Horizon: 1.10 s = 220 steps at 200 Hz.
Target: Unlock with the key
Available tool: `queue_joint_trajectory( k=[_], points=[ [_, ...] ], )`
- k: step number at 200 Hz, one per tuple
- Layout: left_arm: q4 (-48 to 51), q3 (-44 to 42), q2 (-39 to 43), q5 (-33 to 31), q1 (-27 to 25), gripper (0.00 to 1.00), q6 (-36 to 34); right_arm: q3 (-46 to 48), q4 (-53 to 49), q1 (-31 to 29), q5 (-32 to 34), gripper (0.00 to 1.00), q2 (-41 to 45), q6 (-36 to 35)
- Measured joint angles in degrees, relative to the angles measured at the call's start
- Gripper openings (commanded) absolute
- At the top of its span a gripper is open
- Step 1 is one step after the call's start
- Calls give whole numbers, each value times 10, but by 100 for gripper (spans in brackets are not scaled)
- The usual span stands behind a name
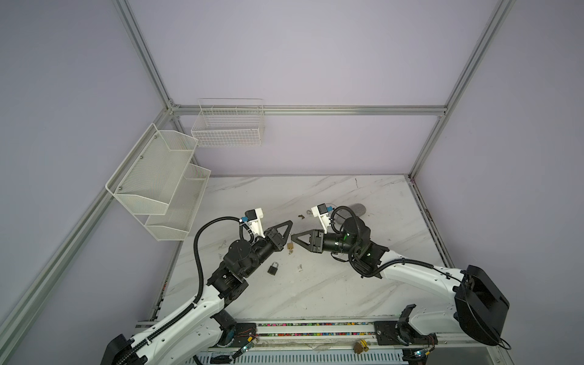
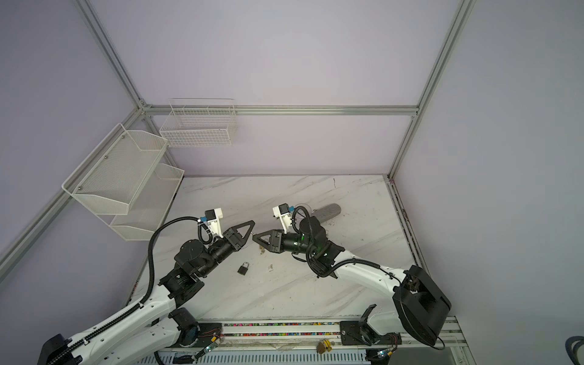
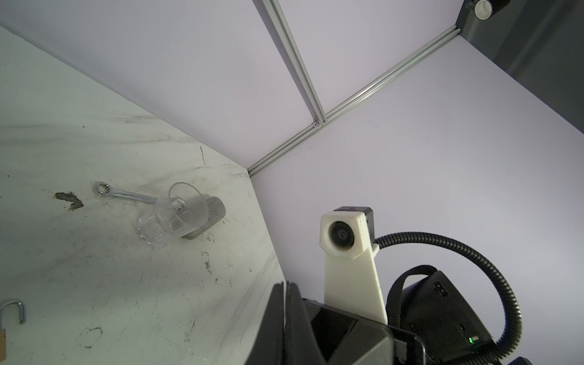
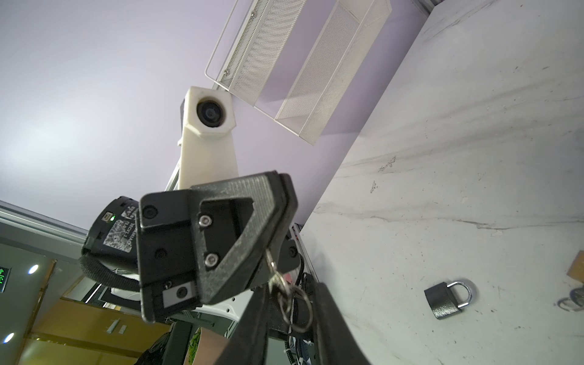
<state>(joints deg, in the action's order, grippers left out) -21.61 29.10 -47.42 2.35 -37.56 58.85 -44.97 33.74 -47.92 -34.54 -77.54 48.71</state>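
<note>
Shows two padlocks on the counter [image 1: 316,284]: one brass padlock [image 1: 290,247], shackle open, at 6 o'clock just beside the fingertips; one dark padlock [image 1: 273,268], closed, at 7 o'clock from it. Clamps one key [image 4: 270,257] in the left fingers [image 1: 288,225], two rings [image 4: 279,282] dangling. Holds the right fingers [image 1: 294,236] narrowly apart around those rings.

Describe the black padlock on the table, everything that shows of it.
The black padlock has a dark, textured body that looks like painted metal and a shiny silver shackle, both legs seated in the body, so it looks shut. It lies flat on the marble table, near the middle, touching only the tabletop.
</note>
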Motion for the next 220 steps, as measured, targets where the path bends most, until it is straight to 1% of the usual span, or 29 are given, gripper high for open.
queue_joint_trajectory(
  k=[81,109,138,181,184,187,198,220],
  points=[
    [0,0,0,0,0,0,0,6,33,2,-17,25,-5,12],
    [-1,0,-2,0,0,0,0,6,40,2,-20,20,-5,17],
    [-3,0,-2,1,0,0,0,6,46,3,-24,19,-12,19],
    [1,0,-3,0,0,0,0,6,50,3,-28,11,-20,21],
    [1,0,-3,0,0,0,0,6,50,3,-28,9,-20,21],
    [1,0,-3,0,0,0,0,6,50,3,-28,6,-20,21],
    [1,0,-3,0,1,0,0,6,52,3,-28,0,-20,22],
    [0,0,-3,-1,1,0,0,6,55,3,-28,0,-20,21]
  ],
)
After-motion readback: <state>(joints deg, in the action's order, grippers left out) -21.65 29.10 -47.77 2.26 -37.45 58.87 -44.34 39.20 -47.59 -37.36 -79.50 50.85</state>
